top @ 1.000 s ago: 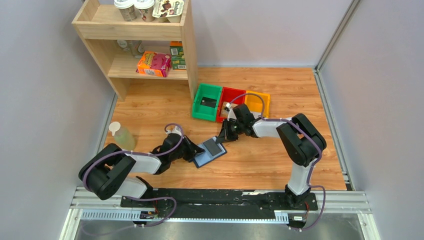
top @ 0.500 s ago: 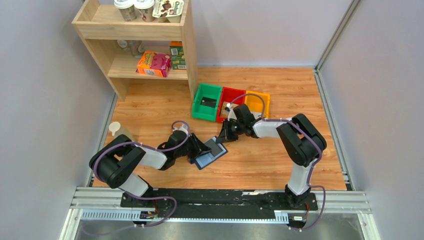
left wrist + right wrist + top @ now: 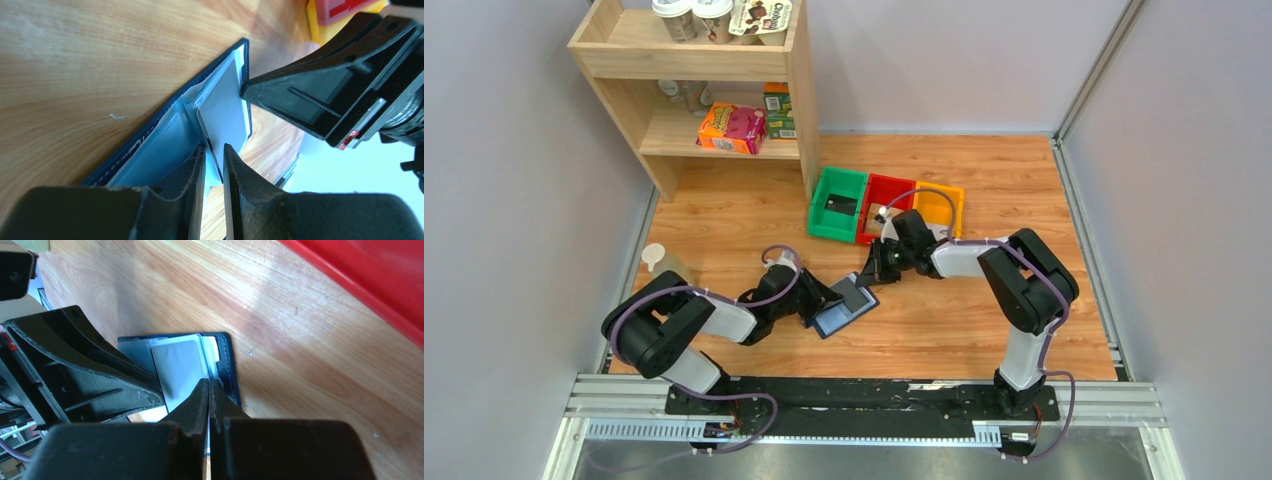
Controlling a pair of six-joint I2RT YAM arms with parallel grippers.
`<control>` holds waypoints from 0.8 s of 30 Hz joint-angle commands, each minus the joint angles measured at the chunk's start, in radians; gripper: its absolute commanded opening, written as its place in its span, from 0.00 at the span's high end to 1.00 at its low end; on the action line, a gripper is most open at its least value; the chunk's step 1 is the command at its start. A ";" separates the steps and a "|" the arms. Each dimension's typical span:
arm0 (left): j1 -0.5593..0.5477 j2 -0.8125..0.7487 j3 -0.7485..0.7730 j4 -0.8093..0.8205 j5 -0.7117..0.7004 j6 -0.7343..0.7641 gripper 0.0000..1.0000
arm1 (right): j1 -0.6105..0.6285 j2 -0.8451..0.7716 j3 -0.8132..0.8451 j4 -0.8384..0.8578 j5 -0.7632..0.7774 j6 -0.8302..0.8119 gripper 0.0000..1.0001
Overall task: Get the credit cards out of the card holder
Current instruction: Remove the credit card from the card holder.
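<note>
Card holder [image 3: 833, 322] lies open on the table [image 3: 944, 335], between your two grippers. Left gripper [image 3: 214, 149]: jaws a narrow gap apart, straddling the near edge of a silver-grey card [image 3: 226, 107] at the holder's light blue inner pocket; you can see a gap beside the card, so no pinch. Right gripper [image 3: 209, 385]: jaws fully closed, tip down on the holder's far edge, just beside that card; can't tell if it pinches a layer. Green bin [image 3: 837, 205], red bin [image 3: 884, 193] and yellow bin [image 3: 939, 205] sit side by side beyond the right gripper
</note>
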 commanded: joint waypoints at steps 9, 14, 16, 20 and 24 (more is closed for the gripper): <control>0.003 -0.039 0.026 0.109 -0.134 0.008 0.76 | 0.005 0.016 -0.099 -0.106 0.128 -0.013 1.00; 0.003 0.008 0.006 0.213 -0.085 -0.013 0.76 | 0.005 0.016 -0.111 -0.087 0.125 0.005 1.00; 0.002 0.013 -0.008 0.241 -0.086 -0.020 0.76 | 0.005 0.016 -0.116 -0.077 0.122 0.011 1.00; 0.002 0.040 -0.008 0.284 -0.080 -0.024 0.82 | 0.005 0.030 -0.120 -0.069 0.122 0.016 1.00; 0.002 0.059 -0.046 0.375 -0.100 -0.050 0.94 | 0.007 0.045 -0.134 -0.069 0.135 0.013 1.00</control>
